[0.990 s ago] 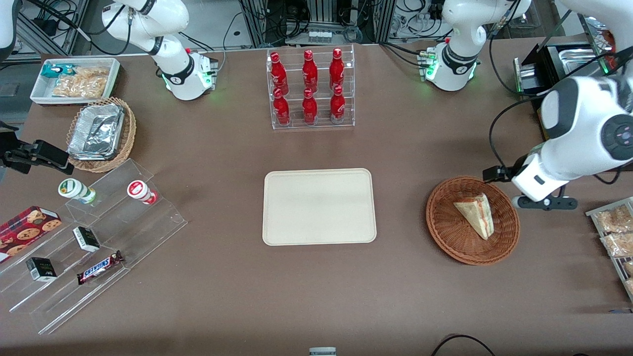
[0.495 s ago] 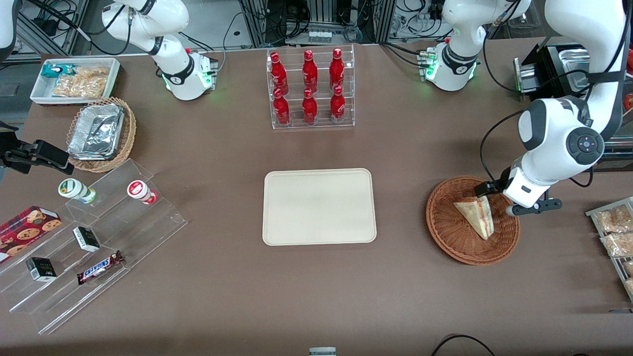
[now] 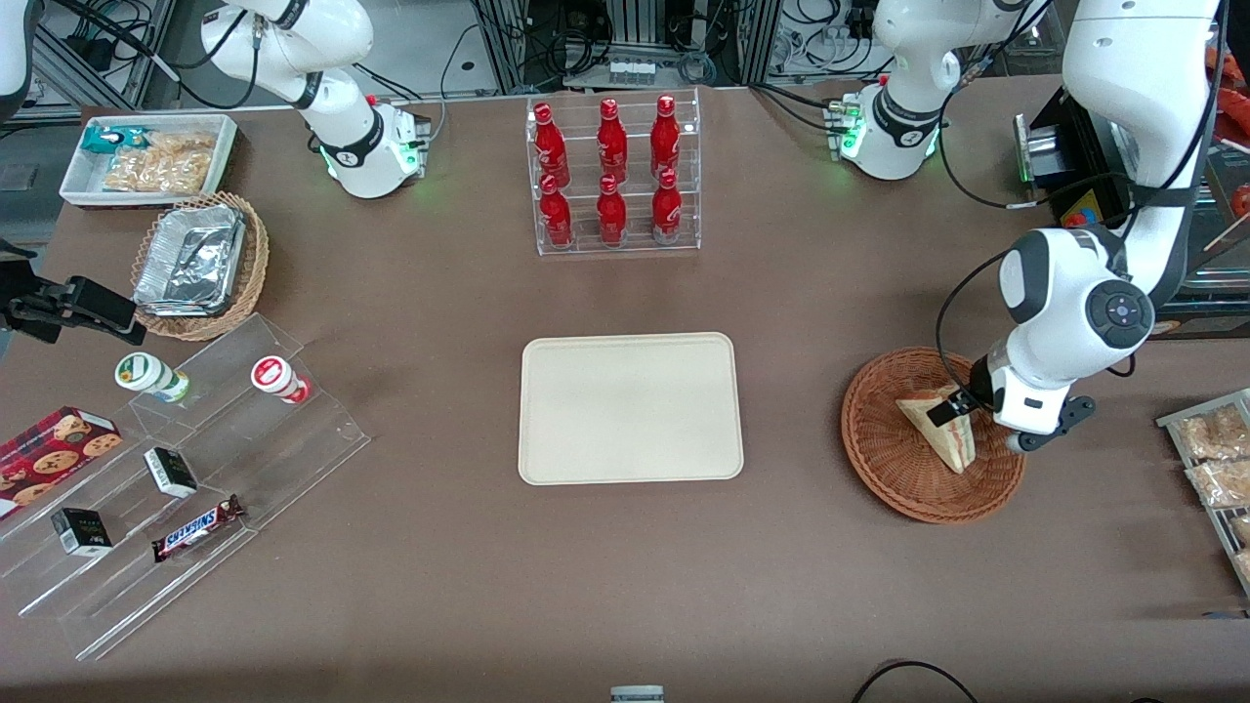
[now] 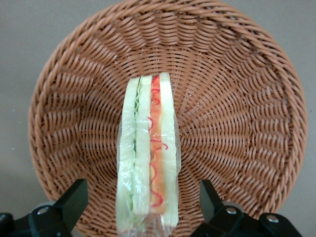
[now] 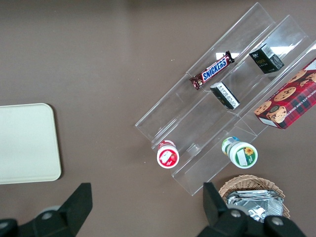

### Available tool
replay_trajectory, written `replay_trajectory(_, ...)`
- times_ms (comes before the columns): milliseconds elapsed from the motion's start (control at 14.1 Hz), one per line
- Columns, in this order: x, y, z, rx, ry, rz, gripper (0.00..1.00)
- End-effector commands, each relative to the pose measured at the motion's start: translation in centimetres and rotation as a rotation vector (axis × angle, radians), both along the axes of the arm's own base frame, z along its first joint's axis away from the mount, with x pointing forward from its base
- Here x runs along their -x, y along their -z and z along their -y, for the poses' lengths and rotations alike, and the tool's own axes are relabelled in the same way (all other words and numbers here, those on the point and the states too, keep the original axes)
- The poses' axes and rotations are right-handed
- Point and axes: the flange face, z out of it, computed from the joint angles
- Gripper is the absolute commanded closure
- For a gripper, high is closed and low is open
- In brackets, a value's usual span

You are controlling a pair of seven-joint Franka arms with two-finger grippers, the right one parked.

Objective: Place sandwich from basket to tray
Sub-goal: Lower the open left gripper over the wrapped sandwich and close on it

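A robotics lab dressed as a snack counter: robot bases [image 3: 371, 146] bolted on a brown table [image 3: 625, 586], cables and equipment racks [image 3: 635, 39] at twelve o'clock, red bottles [image 3: 611, 171] in a clear rack, candy on acrylic steps [image 3: 186, 469] at eight o'clock.

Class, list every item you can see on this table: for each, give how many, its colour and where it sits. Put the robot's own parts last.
sandwich: 1, pale bread with red and green filling, in the basket
basket: 1, reddish-brown wicker, toward the working arm's end
tray: 1, beige, mid-table, nothing on it
bottles: 6, red, in a clear rack farther from the front camera than the tray
foil trays: silver, count unclear, in a tan wicker basket toward the parked arm's end
white bin: 1, holding tan snacks, beside that wicker basket
Snickers bar: 1, brown, on the clear stepped stand
cookie box: 1, red, beside the stand
gripper: 1, black fingers open, one on each side of the sandwich
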Motion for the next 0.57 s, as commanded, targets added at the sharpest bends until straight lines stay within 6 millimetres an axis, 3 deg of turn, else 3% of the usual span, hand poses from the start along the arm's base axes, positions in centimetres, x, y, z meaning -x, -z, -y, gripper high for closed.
replay_trajectory(0,-0.05,1.0,0.37,0.002,-0.059,-0.006,0.0)
replay_trajectory(71,0.02,1.29,0.46,0.0,-0.072,-0.015,0.0)
replay_trajectory(141,0.06,1.4,0.46,-0.001,-0.074,-0.019,0.21)
replay_trajectory(212,0.11,1.51,0.46,0.0,-0.077,-0.024,0.57)
replay_trajectory(283,0.11,1.49,0.46,-0.001,-0.068,-0.027,0.8)
replay_trajectory(354,0.14,1.52,0.46,-0.001,-0.058,-0.029,0.89)
replay_trajectory(495,0.0,1.07,0.43,-0.004,-0.055,-0.044,0.95)
